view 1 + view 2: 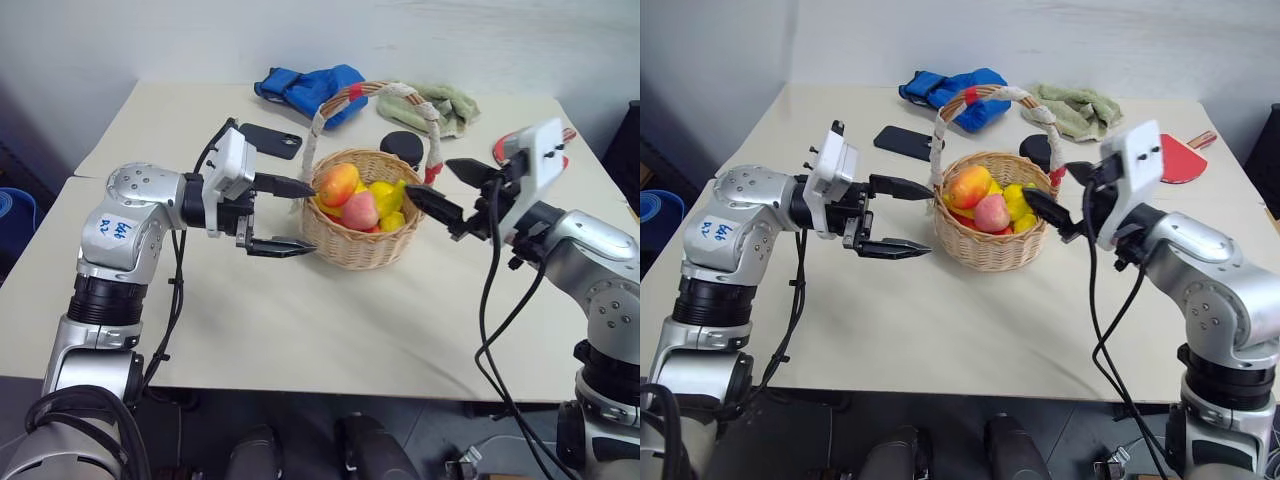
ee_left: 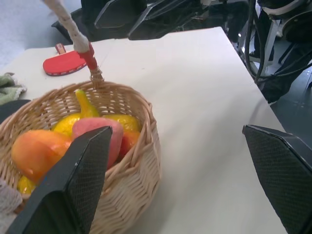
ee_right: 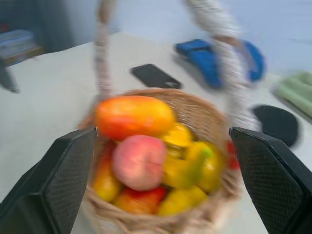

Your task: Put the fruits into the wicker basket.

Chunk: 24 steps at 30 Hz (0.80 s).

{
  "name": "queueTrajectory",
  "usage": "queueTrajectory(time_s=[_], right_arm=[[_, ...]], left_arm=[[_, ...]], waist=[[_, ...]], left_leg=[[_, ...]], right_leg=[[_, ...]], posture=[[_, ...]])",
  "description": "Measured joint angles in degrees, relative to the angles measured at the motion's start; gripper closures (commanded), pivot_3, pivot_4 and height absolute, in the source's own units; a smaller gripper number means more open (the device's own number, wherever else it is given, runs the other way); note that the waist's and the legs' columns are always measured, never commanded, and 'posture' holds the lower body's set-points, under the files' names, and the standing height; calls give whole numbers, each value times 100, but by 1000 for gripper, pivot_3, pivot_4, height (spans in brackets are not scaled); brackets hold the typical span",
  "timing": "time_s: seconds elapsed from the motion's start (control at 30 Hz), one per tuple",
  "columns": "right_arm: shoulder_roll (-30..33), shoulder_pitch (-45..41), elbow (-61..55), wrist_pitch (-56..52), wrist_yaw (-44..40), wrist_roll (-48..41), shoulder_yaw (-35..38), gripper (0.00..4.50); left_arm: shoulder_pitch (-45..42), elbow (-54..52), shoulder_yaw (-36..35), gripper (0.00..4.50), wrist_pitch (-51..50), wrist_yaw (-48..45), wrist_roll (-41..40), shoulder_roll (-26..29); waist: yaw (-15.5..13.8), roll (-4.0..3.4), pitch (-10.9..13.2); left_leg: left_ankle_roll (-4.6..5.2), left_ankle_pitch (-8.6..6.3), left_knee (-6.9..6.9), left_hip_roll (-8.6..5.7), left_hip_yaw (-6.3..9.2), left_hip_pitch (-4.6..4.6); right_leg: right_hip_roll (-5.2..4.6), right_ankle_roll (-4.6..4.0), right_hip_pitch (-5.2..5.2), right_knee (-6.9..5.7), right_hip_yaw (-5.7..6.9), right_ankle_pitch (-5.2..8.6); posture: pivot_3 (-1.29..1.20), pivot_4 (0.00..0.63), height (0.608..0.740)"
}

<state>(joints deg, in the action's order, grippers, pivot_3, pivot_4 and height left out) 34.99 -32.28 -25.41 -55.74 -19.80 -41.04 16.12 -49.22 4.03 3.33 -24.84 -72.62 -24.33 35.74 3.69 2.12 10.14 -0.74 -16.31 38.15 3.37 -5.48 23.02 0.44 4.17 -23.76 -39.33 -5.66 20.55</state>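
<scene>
The wicker basket (image 1: 360, 250) stands mid-table with its rope-wrapped handle (image 1: 325, 112) arching over it. Inside lie the fruits: an orange-red mango (image 1: 338, 183), a pink peach (image 1: 360, 210) and a yellow banana (image 1: 388, 195), with other yellow and red pieces beneath. My left gripper (image 1: 312, 217) hovers open at the basket's left side, one finger by the rim and one by the wall, holding nothing. My right gripper (image 1: 428, 177) is open and empty, raised just right of the basket and pointing at it. The right wrist view looks into the basket at the peach (image 3: 139, 161) and mango (image 3: 134, 116).
Behind the basket lie a blue cloth (image 1: 310, 88), a black phone (image 1: 270, 140), a small black round case (image 1: 402, 147) and a green towel (image 1: 445, 105). A red paddle (image 1: 1180, 158) rests at the back right. Bare tabletop (image 1: 330, 320) stretches in front of the basket.
</scene>
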Motion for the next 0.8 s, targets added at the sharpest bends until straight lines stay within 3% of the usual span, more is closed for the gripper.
queueTrajectory(time_s=[0.27,0.3,0.37,0.5,0.7,0.8], right_arm=[[-562,-775,1518,964,171,934,-621,22],[-655,-903,1792,1164,149,1071,-726,193],[-760,-1071,2261,1470,144,1291,-836,613],[-856,-1176,2793,1876,121,1596,-872,1980],[-864,-1110,2439,1807,6,1614,-855,4012],[-837,-856,1974,1564,8,1427,-661,4192]], left_arm=[[-195,-22,9,0,0,100,2,-192],[-213,-21,8,0,1,115,3,-194],[-223,-13,11,0,3,131,5,-211],[-223,28,11,0,4,143,7,-211],[-229,132,11,0,73,149,13,-252],[-259,181,21,0,138,147,17,-343]], waist=[[92,-1,1],[100,-1,1],[102,-2,1],[97,-3,2],[96,-6,4],[85,-9,6]], left_leg=[[-24,16,-6,-3,1,3],[-25,16,-7,-3,2,2],[-26,16,-9,-3,2,3],[-27,16,-10,-3,4,6],[-29,17,-10,-2,9,6],[-29,17,-10,-2,10,10]], right_leg=[[1,0,-14,-10,-1,0],[1,0,-14,-12,0,0],[1,0,-16,-13,0,0],[-2,0,-18,-15,4,-1],[-3,0,-18,-18,7,-1],[-4,0,-18,-17,9,-1]], posture=[[0,150,740],[0,150,740],[0,150,740],[0,150,740],[0,150,740],[0,150,740]])
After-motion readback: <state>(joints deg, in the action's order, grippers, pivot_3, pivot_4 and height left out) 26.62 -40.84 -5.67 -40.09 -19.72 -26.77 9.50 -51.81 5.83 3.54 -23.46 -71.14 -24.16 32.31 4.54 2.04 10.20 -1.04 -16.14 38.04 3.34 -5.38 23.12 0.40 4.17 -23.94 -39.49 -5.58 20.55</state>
